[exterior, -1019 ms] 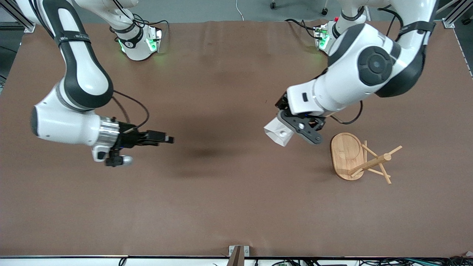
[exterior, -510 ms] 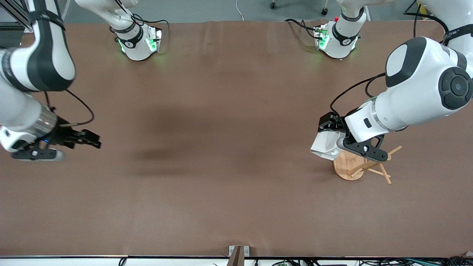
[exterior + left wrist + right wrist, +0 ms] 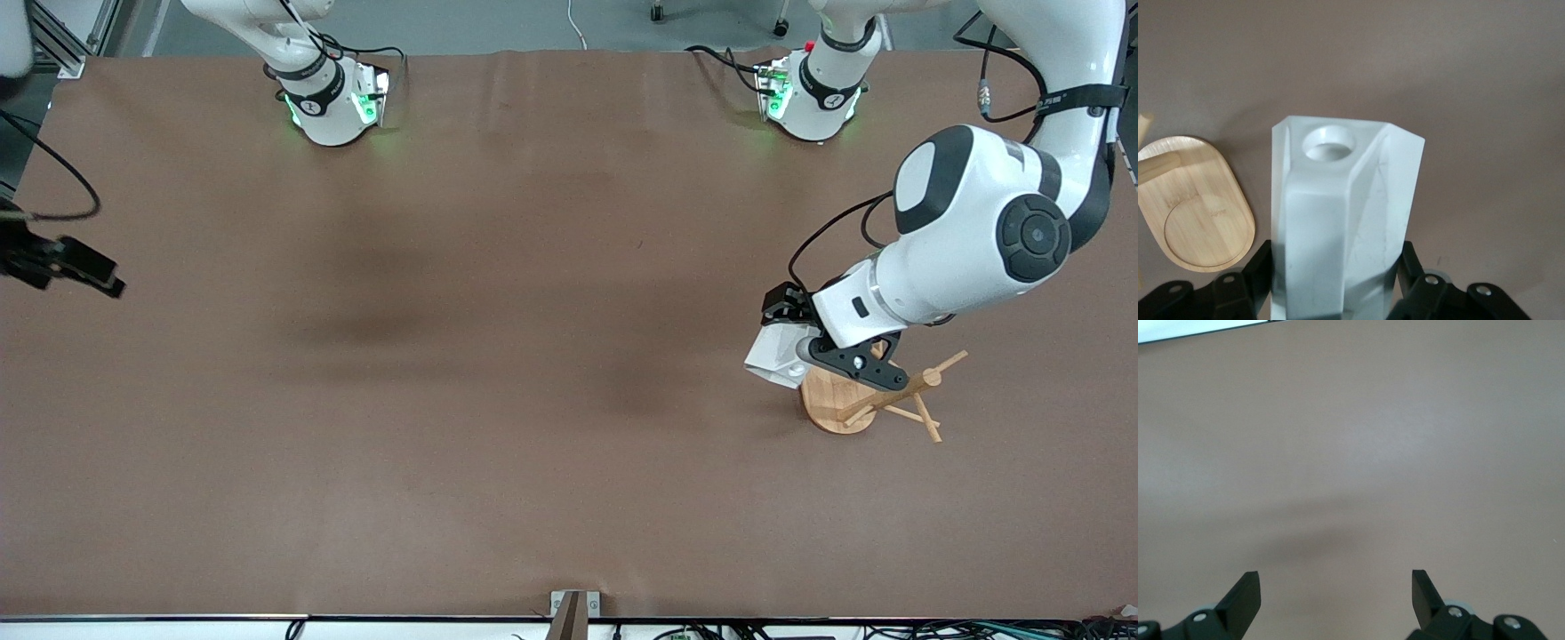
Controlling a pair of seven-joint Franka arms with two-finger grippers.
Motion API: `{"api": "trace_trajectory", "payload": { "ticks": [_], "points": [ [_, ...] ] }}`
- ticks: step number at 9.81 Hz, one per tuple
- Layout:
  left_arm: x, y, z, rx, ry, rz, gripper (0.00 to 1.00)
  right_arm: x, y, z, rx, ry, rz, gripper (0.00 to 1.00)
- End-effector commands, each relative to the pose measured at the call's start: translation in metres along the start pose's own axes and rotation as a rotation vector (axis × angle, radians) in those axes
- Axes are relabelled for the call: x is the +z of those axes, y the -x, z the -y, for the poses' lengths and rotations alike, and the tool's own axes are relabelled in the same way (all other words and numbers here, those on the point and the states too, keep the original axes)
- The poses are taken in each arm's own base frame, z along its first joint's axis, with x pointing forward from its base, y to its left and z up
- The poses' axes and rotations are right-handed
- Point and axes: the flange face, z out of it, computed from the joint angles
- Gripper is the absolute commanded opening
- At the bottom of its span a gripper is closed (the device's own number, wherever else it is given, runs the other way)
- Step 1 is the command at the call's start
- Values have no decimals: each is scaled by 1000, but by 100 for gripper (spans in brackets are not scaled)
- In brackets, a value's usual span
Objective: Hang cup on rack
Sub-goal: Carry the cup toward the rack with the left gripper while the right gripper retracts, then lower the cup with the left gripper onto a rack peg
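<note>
Brown table (image 3: 498, 462), bamboo rack (image 3: 831, 409) upright

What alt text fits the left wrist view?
The left gripper is shut on a white faceted cup, the round hole in its handle showing. It hangs over the brown table, beside the rack's oval bamboo base.

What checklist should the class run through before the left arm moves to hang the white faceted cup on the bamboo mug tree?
1. Left claw shut on the white faceted cup: ok.
2. Round hole in the blocky handle unblocked: ok.
3. Bamboo mug tree standing upright on its oval base: ok.
4. Cup near the tree, beside its base: ok.
5. Hole lined up with a thin peg: cannot tell.
6. Right claw open, drawing back at the right arm's end of the brown table: ok.
</note>
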Motion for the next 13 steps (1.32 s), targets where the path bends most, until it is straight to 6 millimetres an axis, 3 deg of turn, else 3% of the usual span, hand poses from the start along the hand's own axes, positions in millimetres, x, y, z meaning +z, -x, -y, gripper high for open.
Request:
{"api": "trace_trajectory", "payload": {
  "ticks": [1,2,3,4,6,8,13],
  "points": [
    [19,37,12,-18,-34,-1,0,-28,35,-10,47,15,44,100],
    [21,44,19,-30,-41,3,0,-33,35,-11,45,17,35,100],
    [22,48,24,-39,-46,8,0,-49,30,-9,36,13,-2,100],
    [21,53,23,-43,-49,9,0,-53,19,-7,39,16,-11,100],
    [26,60,40,-58,-54,24,0,-53,18,-4,40,15,0,100],
    [26,61,59,-6,-52,26,0,-54,20,-4,45,13,3,100],
    [32,52,75,71,-64,-17,0,-59,25,6,-35,37,24,100]
  ]
}}
